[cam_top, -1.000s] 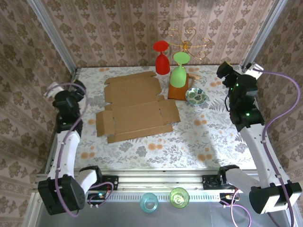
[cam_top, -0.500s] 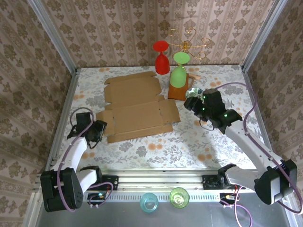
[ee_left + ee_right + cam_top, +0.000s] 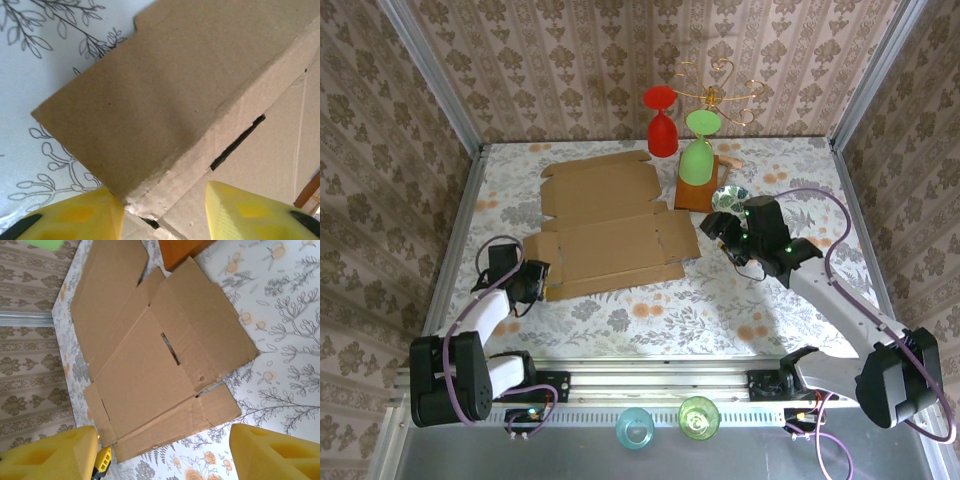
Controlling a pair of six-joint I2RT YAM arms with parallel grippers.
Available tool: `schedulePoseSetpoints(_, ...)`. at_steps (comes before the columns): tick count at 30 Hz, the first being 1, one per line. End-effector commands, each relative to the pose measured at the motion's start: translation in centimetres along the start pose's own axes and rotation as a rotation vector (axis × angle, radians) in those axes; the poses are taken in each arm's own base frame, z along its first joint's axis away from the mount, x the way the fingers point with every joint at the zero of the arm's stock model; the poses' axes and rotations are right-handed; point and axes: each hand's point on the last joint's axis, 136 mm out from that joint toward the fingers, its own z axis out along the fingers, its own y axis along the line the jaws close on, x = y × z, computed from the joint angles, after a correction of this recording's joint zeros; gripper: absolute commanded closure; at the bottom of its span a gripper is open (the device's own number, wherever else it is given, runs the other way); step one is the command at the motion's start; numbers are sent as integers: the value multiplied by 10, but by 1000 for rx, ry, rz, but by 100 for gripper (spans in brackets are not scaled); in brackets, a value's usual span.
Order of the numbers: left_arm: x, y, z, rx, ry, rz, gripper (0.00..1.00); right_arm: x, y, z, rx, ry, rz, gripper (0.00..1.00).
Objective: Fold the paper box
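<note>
Paper box (image 3: 610, 225) flat on counter (image 3: 650, 310), corner flap just ahead of your left fingers (image 3: 75, 217), half open; right fingers (image 3: 50, 450) wider. Likely light, stiff: pinch a flap edge, fold along creases.

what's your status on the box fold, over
Left claw open at the paper box's near-left flap corner. Right claw open, off its right edge. Box spread out, unfolded. Glass stand's wooden base close by far-right corner.
</note>
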Motion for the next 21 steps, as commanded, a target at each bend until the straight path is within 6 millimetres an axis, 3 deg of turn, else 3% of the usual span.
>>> schedulePoseSetpoints(1, -2, 9, 5, -9, -25, -3, 59, 5, 2, 0, -28, 15, 43, 29)
schedulePoseSetpoints(5, -5, 7, 6, 6, -40, 8, 72, 8, -3, 3, -31, 18, 79, 29)
schedulePoseSetpoints(8, -9, 0, 5, 31, -57, 14, 97, 11, -5, 5, -39, 27, 109, 29)
schedulePoseSetpoints(9, -9, -3, 4, 41, -61, 15, 100, 12, -5, 6, -44, 32, 119, 29)
schedulePoseSetpoints(16, -6, -43, -25, 111, -91, -28, 100, 26, -1, 15, -143, -17, 219, 25)
schedulePoseSetpoints(21, 2, -58, -46, 155, -91, -90, 100, 52, 19, 29, -241, -81, 259, 24)
